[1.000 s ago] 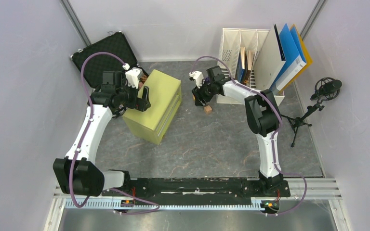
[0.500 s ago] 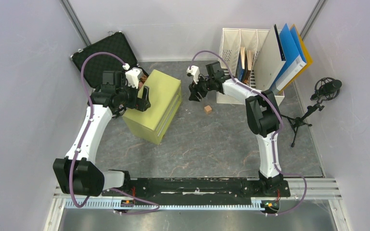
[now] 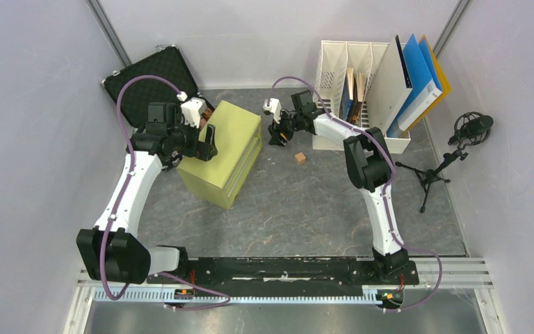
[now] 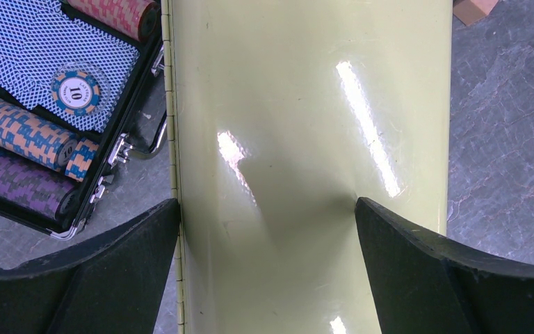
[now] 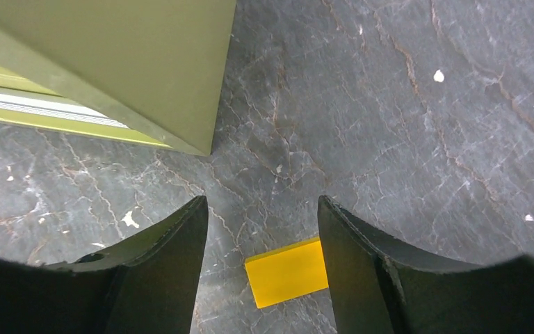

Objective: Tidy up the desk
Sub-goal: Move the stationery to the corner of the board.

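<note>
The desk (image 3: 306,209) is a dark grey veined surface. On its left stands a yellow-green drawer cabinet (image 3: 226,149). My left gripper (image 3: 207,145) is open over the cabinet's glossy top (image 4: 306,104). One of its fingertips (image 4: 160,223) sits at the hinged edge, the other on the panel. My right gripper (image 3: 275,136) hangs open just off the cabinet's far right corner (image 5: 111,56). A small yellow block (image 5: 288,273) lies flat on the desk between its fingers, close to the right one. A small brown block (image 3: 300,158) lies free to that gripper's right.
An open black case (image 3: 156,83) with poker chips and cards (image 4: 42,104) lies behind the cabinet at far left. A white file rack (image 3: 361,83) with books and blue folders (image 3: 417,76) stands at the back right. A microphone on a tripod (image 3: 459,139) is at the right edge.
My right gripper has moved left from above the brown block toward the cabinet, leaving that block where it was on the desk. Its jaws have widened slightly. The left arm has not moved.
</note>
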### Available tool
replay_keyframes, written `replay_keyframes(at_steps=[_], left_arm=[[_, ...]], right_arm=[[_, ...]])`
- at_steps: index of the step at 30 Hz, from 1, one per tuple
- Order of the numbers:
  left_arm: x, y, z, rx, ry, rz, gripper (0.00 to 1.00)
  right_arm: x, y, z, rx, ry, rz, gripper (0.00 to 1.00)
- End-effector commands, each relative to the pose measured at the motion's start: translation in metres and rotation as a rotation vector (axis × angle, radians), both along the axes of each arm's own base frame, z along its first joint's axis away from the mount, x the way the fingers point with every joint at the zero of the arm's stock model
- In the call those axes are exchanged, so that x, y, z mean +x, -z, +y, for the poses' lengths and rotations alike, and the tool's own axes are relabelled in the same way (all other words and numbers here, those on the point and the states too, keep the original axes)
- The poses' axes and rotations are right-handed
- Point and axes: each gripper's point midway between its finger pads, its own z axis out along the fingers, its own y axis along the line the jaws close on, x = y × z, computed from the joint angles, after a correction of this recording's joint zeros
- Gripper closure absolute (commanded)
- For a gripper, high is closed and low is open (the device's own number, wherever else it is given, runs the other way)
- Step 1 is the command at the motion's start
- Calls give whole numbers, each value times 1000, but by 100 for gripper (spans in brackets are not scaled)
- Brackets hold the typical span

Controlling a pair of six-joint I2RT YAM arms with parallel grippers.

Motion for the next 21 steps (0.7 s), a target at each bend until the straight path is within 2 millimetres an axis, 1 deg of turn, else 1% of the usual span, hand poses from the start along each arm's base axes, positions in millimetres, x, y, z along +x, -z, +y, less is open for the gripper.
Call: replay_keyframes(at_steps=[1, 6, 11, 13, 16, 18, 19, 21], left_arm=[[-5, 7, -14, -33, 45, 37, 0], [-5, 3, -15, -38, 46, 27, 0], [-6, 2, -16, -44, 53, 27, 0], [-8, 3, -16, -45, 53, 31, 0], [-11, 3, -17, -47, 56, 32, 0], [-13, 3, -15, -41, 54, 26, 0], [-13, 2, -14, -36, 48, 22, 0], [-10, -2, -8, -19, 17, 5, 0]], right_arm=[[10, 0, 1, -52, 11, -48, 35], [10, 16, -17, -158, 57, -43, 35], [6, 32, -44, -289, 102, -46, 36], [5, 34, -58, -340, 119, -64, 36], [3, 31, -77, -391, 142, -84, 36], [2, 26, -86, -409, 153, -92, 37], [2, 21, -88, -408, 155, -99, 37], [-3, 11, -85, -378, 133, -100, 36]])
